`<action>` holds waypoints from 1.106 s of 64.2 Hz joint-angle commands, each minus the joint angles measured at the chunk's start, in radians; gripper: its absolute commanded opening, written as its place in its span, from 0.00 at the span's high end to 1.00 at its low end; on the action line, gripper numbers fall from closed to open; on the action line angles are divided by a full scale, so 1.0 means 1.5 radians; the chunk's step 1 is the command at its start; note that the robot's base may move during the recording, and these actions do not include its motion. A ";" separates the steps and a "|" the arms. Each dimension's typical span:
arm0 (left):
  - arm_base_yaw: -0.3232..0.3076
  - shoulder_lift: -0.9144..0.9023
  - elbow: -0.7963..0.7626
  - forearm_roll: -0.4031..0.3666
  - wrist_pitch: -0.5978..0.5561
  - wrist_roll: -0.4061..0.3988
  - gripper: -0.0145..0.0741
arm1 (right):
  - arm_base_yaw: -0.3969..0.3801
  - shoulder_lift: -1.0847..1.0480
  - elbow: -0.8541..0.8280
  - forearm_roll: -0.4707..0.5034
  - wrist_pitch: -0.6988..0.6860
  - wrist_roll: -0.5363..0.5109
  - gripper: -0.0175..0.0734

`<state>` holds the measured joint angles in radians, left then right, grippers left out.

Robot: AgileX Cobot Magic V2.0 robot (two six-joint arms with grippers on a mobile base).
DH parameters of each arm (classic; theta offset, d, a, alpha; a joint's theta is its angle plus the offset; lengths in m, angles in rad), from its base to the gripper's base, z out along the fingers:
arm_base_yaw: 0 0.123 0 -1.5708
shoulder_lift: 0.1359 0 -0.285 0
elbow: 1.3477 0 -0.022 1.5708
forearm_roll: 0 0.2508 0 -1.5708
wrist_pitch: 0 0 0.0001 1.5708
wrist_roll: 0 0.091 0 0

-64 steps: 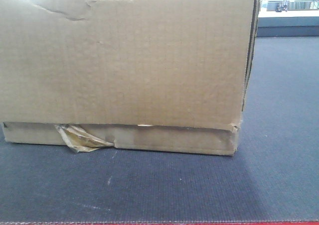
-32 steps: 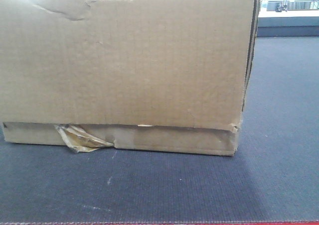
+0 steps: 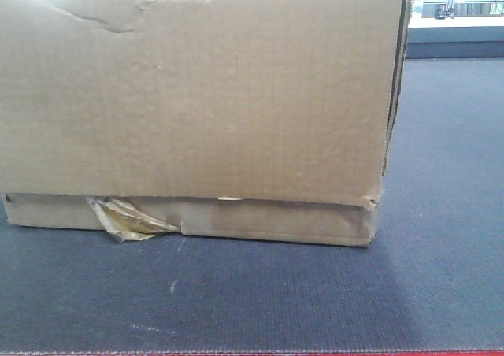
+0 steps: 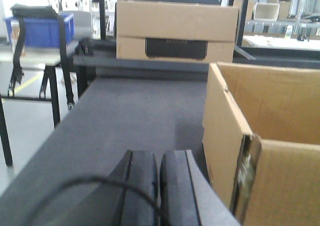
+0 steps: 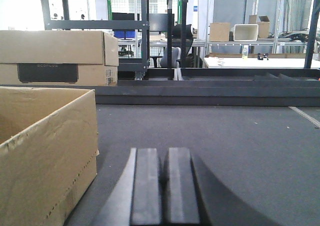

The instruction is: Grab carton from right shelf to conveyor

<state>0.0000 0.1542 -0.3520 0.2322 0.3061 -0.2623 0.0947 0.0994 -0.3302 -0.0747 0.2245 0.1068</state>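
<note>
The carton (image 3: 197,96), plain brown with a dented top corner and a twist of glossy tape (image 3: 126,218) at its base, rests on the dark grey woven conveyor (image 3: 236,293) and fills most of the front view. My left gripper (image 4: 159,158) is shut with nothing in it, low over the belt (image 4: 135,111), just left of the carton's open-topped side (image 4: 270,136). On the carton's other side (image 5: 45,141), my right gripper (image 5: 164,153) is shut and empty over the belt (image 5: 225,131). Neither gripper touches the carton. The right shelf is out of view.
A second cardboard box (image 4: 175,31) with a dark label stands at the belt's far end, also visible as box (image 5: 55,56). A blue bin (image 4: 40,28) sits on a stand left of the belt. A red strip (image 3: 315,351) marks the belt's near edge.
</note>
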 commanded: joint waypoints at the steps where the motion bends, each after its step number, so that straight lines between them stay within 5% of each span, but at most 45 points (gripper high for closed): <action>1: 0.007 -0.010 0.004 -0.040 0.007 0.028 0.82 | -0.003 -0.004 0.001 -0.006 -0.015 -0.002 0.89; 8: 0.026 -0.035 0.038 -0.084 -0.017 0.117 0.82 | -0.003 -0.004 0.001 -0.006 -0.015 -0.002 0.89; 33: 0.044 -0.103 0.235 -0.118 -0.197 0.118 0.82 | -0.003 -0.004 0.001 -0.006 -0.016 -0.002 0.89; 71: 0.044 -0.103 0.235 -0.117 -0.179 0.118 0.82 | -0.003 -0.004 0.001 -0.006 -0.016 -0.002 0.89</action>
<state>0.0622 0.0066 0.0011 0.0609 0.0627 -0.0899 0.0947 0.0994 -0.3302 -0.0747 0.2224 0.1068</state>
